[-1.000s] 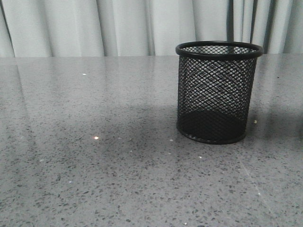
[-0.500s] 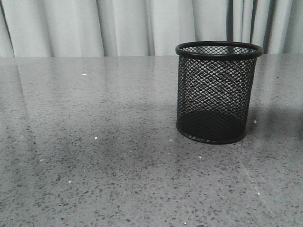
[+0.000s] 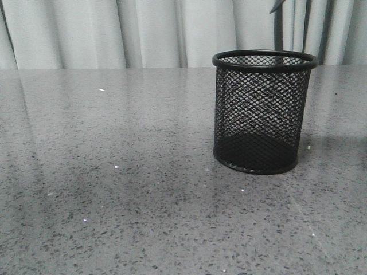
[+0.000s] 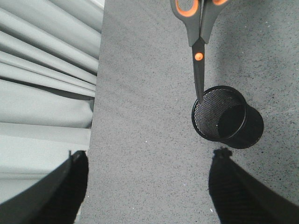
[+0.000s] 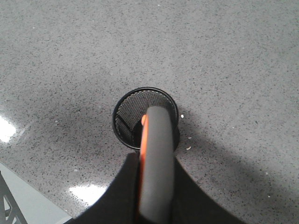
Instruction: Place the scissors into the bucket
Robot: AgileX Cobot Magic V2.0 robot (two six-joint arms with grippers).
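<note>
The bench point(image 3: 114, 200) is a grey speckled stone-look top backed along its far edge by pale pleated curtains point(image 3: 143, 31).

The bucket point(image 3: 264, 112) is a black wire-mesh cup with a solid rim. It stands upright toward the far right of the bench, mouth up and nothing visible inside it. An upright, open mouth allows a long tool to enter from directly above.

The scissors point(image 4: 198, 46) hang in the air above the bucket, closed, blades down and orange-lined finger loops up. In the left wrist view the blade tip lines up with the far edge of the rim; height above the rim cannot be fixed from that view. In the front view only a dark tip point(image 3: 276, 6) shows at the top edge, well above the rim. The vertical, tip-first attitude suits the narrow mouth. The scissors are longer than the bucket is tall, so the handles will probably stand proud of the rim.

The right gripper point(image 5: 156, 205) carries the scissors by the handle end; its fingers are hidden behind the handle, so the grip is inferred from the hanging tool. The left gripper point(image 4: 147, 186) is parted wide, holds nothing, and stands high and clear of the bucket.

The step in hand is judged to be final alignment before lowering.
</note>
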